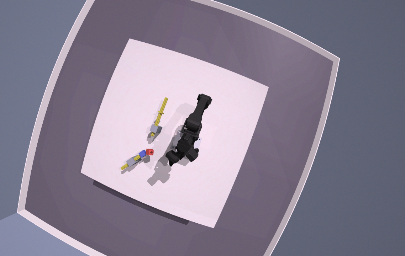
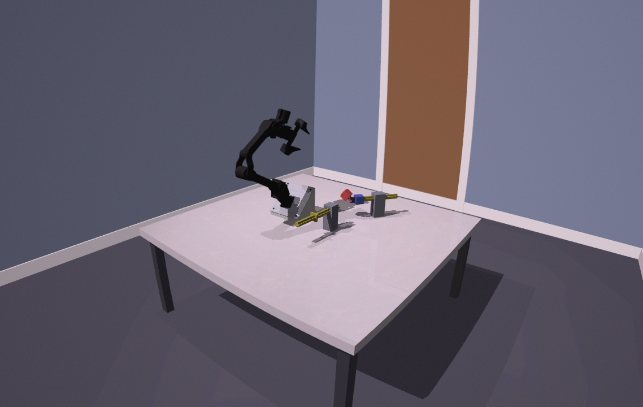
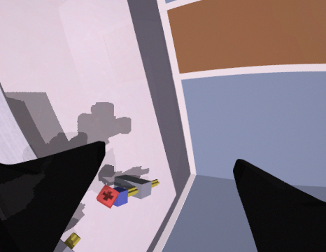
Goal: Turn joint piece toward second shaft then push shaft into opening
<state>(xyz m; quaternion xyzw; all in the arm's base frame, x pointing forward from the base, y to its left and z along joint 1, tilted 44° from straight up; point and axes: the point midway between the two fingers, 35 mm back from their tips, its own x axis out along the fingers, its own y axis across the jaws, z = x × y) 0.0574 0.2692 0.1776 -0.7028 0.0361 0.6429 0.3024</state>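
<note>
"Joint piece (image 1: 147,152) (image 2: 357,199) (image 3: 117,197)?"
"On the yellow first shaft (image 1: 137,157) (image 2: 390,195) (image 3: 133,191), blue and red; red opening (image 1: 151,152) (image 3: 107,195) tilted, seemingly upward. From above, grey first block (image 1: 131,162) (image 2: 378,204) (image 3: 144,190), eight o'clock."
"Second shaft (image 1: 163,104) (image 2: 306,219) (image 3: 73,240)?"
"Yellow, collared, through grey second block (image 1: 154,128) (image 2: 331,217) (image 3: 66,249), twelve o'clock, outside the opening."

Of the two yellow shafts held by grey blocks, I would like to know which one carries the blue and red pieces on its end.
It is the shaft nearer the brown wall panel; the other shaft has a small yellow collar instead.

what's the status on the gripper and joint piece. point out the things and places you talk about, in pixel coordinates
Gripper (image 1: 181,164) (image 2: 305,141) (image 3: 171,158) open, holding nothing. Red joint piece (image 1: 149,152) (image 2: 346,194) (image 3: 107,196) tilted, not lined up with second shaft (image 1: 163,104) (image 2: 306,219) (image 3: 73,240). Nothing seen between the two.
</note>
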